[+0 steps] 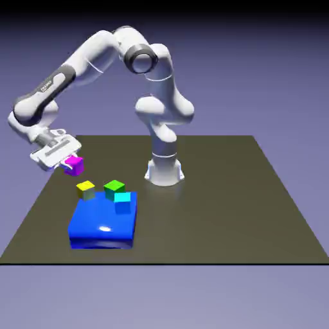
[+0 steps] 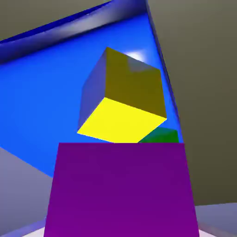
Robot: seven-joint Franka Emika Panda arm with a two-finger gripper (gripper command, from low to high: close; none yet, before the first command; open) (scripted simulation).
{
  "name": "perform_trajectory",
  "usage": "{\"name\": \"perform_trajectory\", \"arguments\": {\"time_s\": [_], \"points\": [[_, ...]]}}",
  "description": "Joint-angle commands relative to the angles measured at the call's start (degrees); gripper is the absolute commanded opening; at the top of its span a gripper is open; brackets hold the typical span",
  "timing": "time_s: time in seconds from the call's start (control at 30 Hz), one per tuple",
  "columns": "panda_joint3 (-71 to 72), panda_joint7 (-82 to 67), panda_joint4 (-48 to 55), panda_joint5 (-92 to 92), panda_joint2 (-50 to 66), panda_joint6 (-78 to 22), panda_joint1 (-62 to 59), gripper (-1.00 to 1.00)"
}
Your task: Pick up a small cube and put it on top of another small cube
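A: Nearest the hand camera, what fills the view?

B: The magenta cube [image 2: 122,190] takes up the whole lower part of the hand view, large and square-on, hiding the fingertips. The end effector [image 1: 67,165] is closed tight on it.

A: And from outside?

B: In the exterior view the magenta cube sits between the fingers at the exterior view's left, lifted clear of the dark surface [image 1: 212,212]. It hangs above and a little to the left of the yellow cube [image 1: 85,189], apart from it.

A: What lies just past the held cube?

B: The yellow cube, seen from above in the hand view, with a bright top face and darker sides. It stands on the big blue block [image 1: 104,222], at that block's far-left corner in the exterior view.

A: Anything behind the yellow one?

B: A sliver of the green cube [image 2: 161,136] peeks out at its lower right in the hand view. Outside, the green cube stands on the blue block near its far edge, beside the yellow one with a small gap. A cyan cube [image 1: 123,203] sits just in front of the green; whether the two touch is hard to tell from this angle.

A: And farther still?

B: The white arm [image 1: 96,58] arches up and over from its base [image 1: 164,170] at the far side of the surface, then comes down to the hand at the exterior view's left.
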Motion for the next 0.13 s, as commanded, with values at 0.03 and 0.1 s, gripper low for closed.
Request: {"name": "perform_trajectory", "arguments": {"time_s": [0.03,0.1], "points": [[0.1,-0.1,-0.3,0.0,0.1,0.2,0.1,1.0],[-0.7,0.7,1.8,-1.3,-0.4,-1.9,-0.8,1.0]]}}
